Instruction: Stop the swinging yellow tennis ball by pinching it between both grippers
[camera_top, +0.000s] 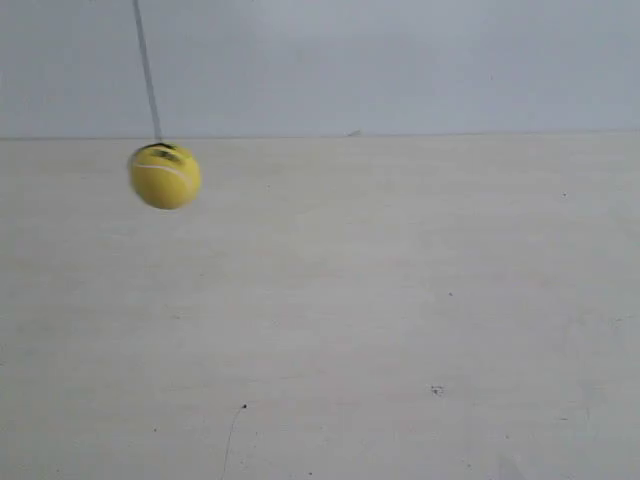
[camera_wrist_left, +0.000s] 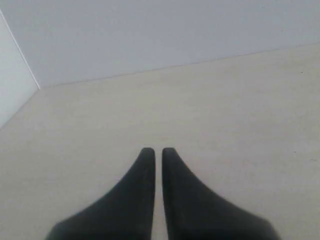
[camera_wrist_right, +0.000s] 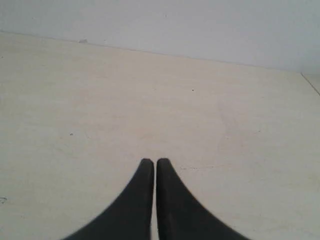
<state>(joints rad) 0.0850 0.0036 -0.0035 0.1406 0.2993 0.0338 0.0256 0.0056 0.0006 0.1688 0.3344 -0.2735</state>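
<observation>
Yellow and slightly blurred, the ball (camera_top: 165, 177) hangs in the upper left of the exterior view. It hangs on a thin dark string (camera_top: 148, 70) that runs up out of the frame's top edge, leaning a little left. The ball sits just under the line where the pale table (camera_top: 400, 320) meets the grey-white wall (camera_top: 400, 60).

In the left wrist view, the left gripper (camera_wrist_left: 158, 150) has its black fingers drawn together with only a slit between them. It grips nothing, with the table beyond it.

In the right wrist view, the right gripper (camera_wrist_right: 152, 161) is likewise closed to a thin slit and holds nothing.
</observation>
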